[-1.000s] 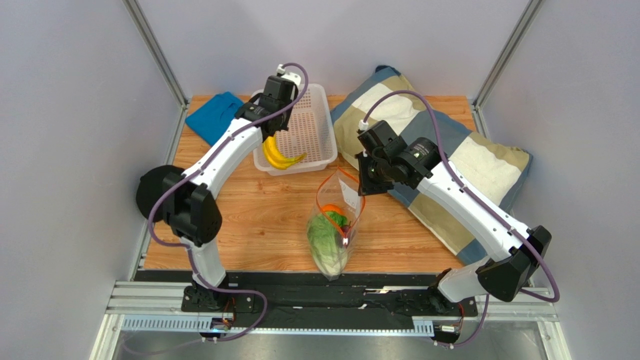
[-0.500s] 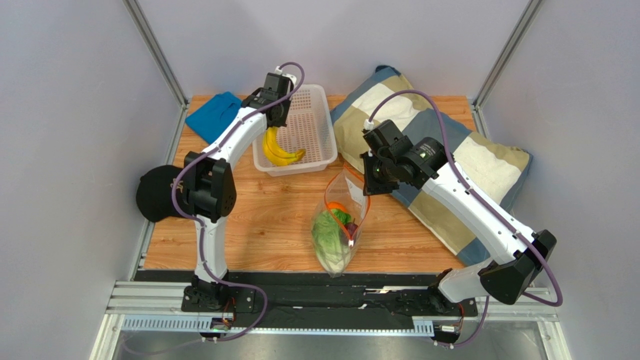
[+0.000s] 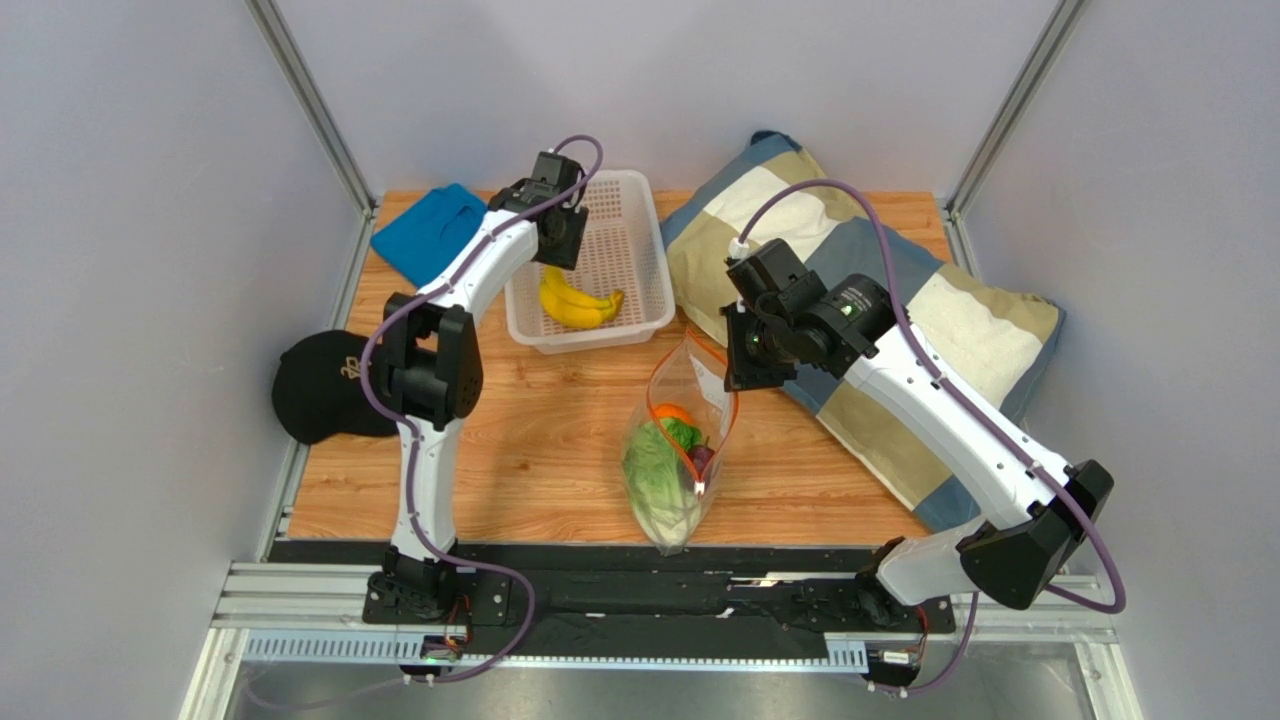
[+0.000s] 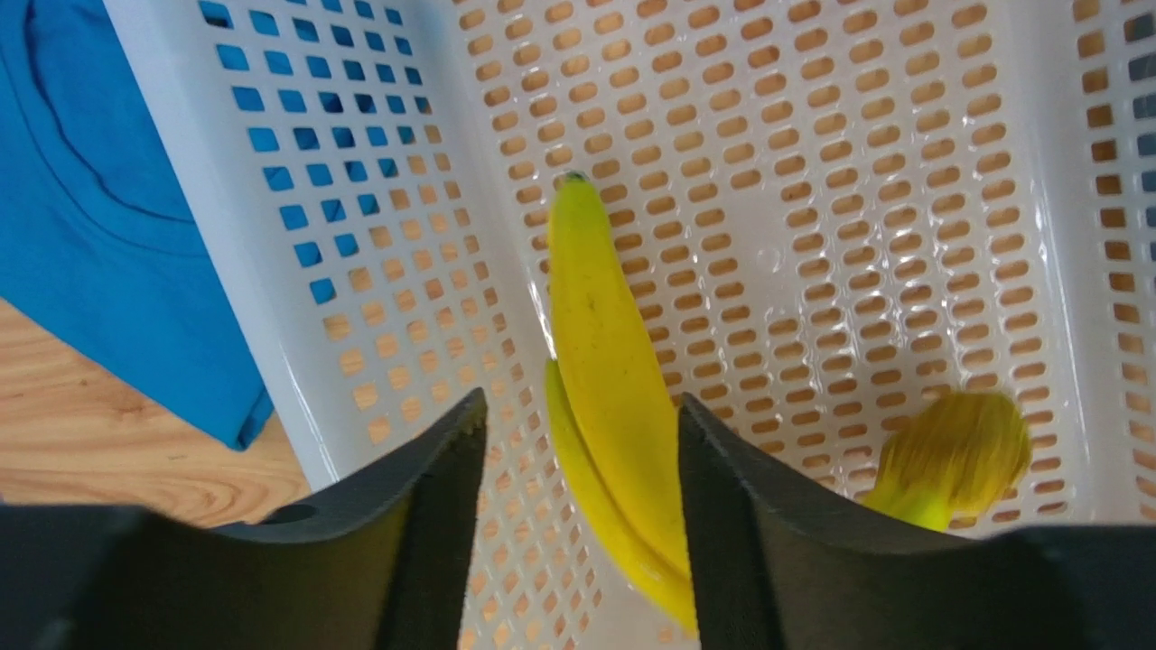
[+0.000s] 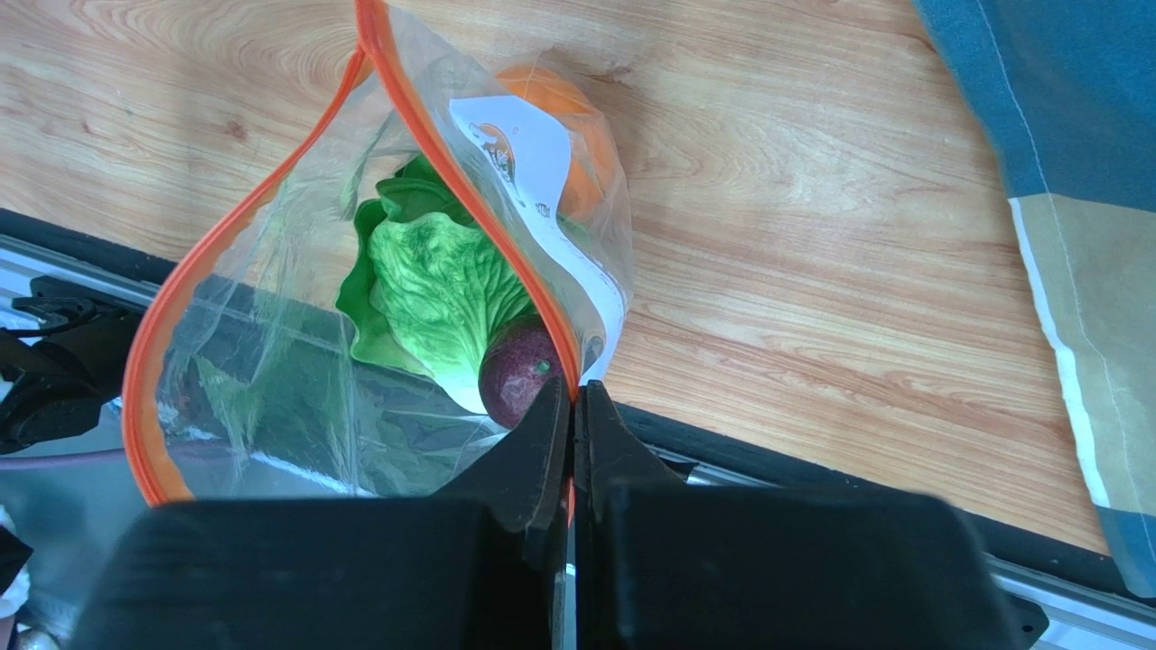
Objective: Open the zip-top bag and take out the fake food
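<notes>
Two claws, two states. Your left claw hangs with its fingers apart and grips nothing. Under it the banana lies loose on the floor of the white basket, running up between the fingers in the wrist view, its stem end a yellow blur at the lower right. From above you find that claw over the left side of the basket, with the banana at the near end. Just outside the basket's left wall a blue cloth lies on the desk, at the far left corner.

Your right claw is pinched tight on the bag, its tips closed on the orange zip strip at one side of the mouth. That side is lifted, so the mouth gapes wide toward the wrist camera. The bag runs from the claw down to the desk and lies between your two arms, its bottom near the front edge. Inside it you see the lettuce, the purple fruit just beyond the claw tips, and the orange half hidden behind the white label.

Right of the bag a patchwork pillow covers the desk's right side. A black cap sits at the left edge, beside your left arm.
</notes>
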`<act>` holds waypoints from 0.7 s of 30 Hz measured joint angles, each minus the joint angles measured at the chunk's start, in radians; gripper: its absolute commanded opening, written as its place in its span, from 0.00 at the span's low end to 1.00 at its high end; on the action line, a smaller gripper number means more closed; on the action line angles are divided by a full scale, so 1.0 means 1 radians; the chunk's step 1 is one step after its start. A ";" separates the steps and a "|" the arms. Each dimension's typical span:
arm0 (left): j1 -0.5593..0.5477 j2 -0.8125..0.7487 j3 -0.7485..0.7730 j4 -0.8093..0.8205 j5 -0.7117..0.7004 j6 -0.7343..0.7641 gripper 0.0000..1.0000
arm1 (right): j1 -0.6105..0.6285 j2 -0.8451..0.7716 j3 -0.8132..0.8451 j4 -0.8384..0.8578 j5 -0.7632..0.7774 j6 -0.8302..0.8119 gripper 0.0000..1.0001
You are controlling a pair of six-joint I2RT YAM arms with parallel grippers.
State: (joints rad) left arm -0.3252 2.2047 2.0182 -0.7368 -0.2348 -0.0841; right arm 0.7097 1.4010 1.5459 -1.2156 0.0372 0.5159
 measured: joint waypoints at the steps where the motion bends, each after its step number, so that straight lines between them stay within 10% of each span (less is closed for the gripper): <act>1: 0.000 0.000 0.003 -0.013 -0.004 -0.004 0.60 | 0.000 0.000 0.002 0.000 -0.002 0.003 0.00; 12: -0.033 -0.417 -0.214 -0.154 0.262 -0.153 0.34 | 0.000 0.031 0.013 0.003 -0.024 0.029 0.00; 21: -0.372 -0.896 -0.413 -0.086 0.545 -0.310 0.25 | 0.012 0.062 0.064 0.008 -0.064 0.054 0.00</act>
State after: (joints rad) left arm -0.6968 1.3083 1.6051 -0.8227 0.3103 -0.3939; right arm 0.7219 1.4631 1.6104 -1.2079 -0.0265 0.5701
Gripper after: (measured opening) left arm 0.303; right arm 0.010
